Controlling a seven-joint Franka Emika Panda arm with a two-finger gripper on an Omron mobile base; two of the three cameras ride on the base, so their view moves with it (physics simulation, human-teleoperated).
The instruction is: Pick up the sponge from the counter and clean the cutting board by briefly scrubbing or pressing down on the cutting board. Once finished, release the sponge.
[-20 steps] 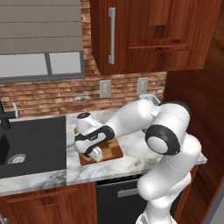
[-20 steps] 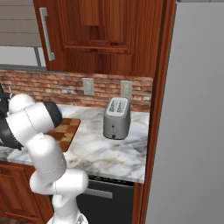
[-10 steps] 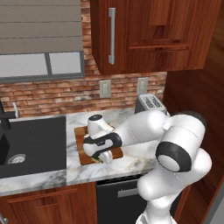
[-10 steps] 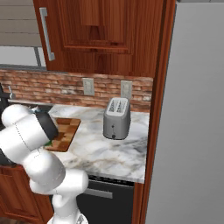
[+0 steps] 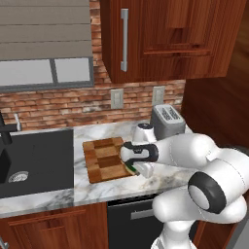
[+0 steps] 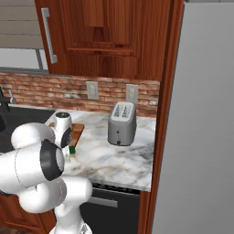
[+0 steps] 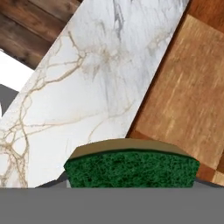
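The sponge (image 7: 131, 168) shows its dark green face close up at the bottom of the hand view, over the seam between board and marble. My gripper (image 5: 135, 168) points down at the right front edge of the checkered cutting board (image 5: 104, 158) and is shut on the sponge (image 5: 130, 168). The sponge hides the fingertips. In the right base view the sponge (image 6: 72, 149) peeks out green beside my forearm, just in front of the cutting board (image 6: 77, 130). The white marble counter (image 7: 83, 92) lies left of the cutting board (image 7: 188, 96) in the hand view.
A silver toaster (image 5: 167, 119) stands on the counter behind and to the right of the board. The black sink (image 5: 34, 163) lies to the left. A tall grey fridge panel (image 6: 201, 119) closes off the counter's right end. Wall cabinets hang overhead.
My hand has moved to the right along the cutting board, from its front middle to its right front edge, with the sponge under it. The elbow has swung right and lower.
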